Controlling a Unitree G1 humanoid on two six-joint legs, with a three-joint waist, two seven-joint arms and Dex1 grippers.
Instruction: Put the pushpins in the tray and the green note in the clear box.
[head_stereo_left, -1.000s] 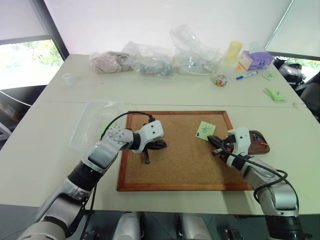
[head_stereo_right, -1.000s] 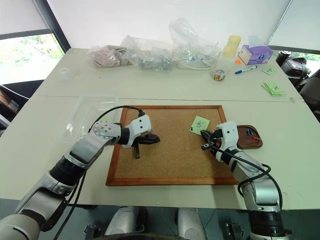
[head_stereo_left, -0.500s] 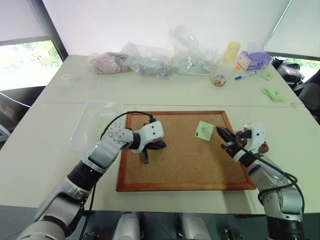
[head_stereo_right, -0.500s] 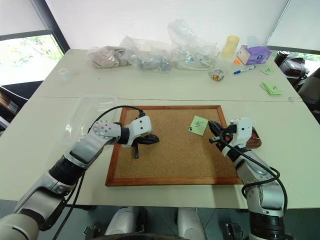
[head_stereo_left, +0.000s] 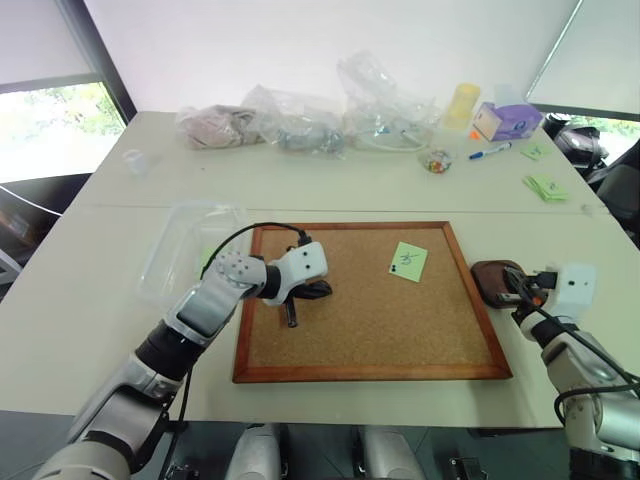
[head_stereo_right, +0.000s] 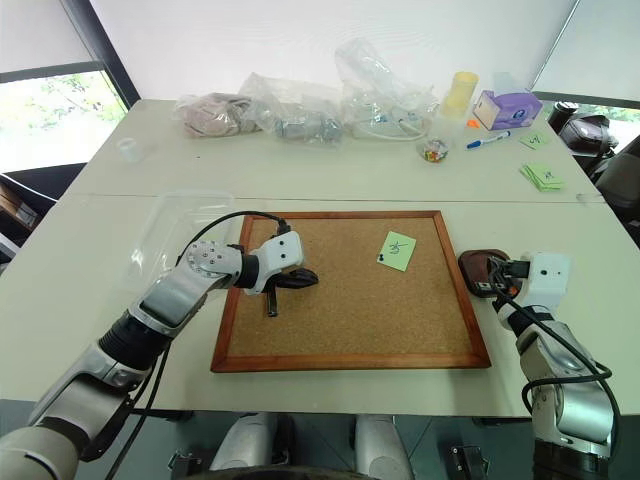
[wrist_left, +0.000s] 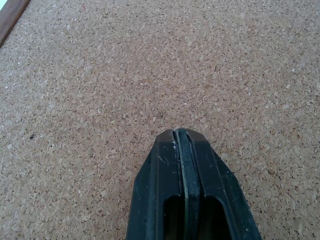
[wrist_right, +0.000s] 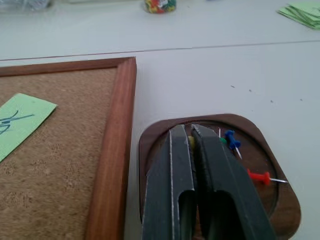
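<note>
The green note (head_stereo_left: 407, 261) lies on the corkboard (head_stereo_left: 370, 320) near its far right corner. To the right of the board sits the dark-brown tray (wrist_right: 150, 142), with blue (wrist_right: 230, 137), red (wrist_right: 258, 176) and green pushpins in it. My right gripper (wrist_right: 190, 129) hangs over the tray, shut on a small yellow pushpin at its tips. My left gripper (wrist_left: 180, 134) is shut with nothing in it, low over the bare cork at the board's left part (head_stereo_left: 322, 291). The clear box (head_stereo_left: 190, 250) stands left of the board.
Clear plastic bags (head_stereo_left: 300, 125) line the table's far side, with a yellow cup (head_stereo_left: 464, 100), a purple tissue box (head_stereo_left: 508, 120), a pen (head_stereo_left: 492, 152) and a small bowl of pins (head_stereo_left: 437, 160). Pads of green notes (head_stereo_left: 548, 187) lie far right.
My right gripper has swung right, from the corkboard beside the green note to above the tray. The left arm has not moved.
</note>
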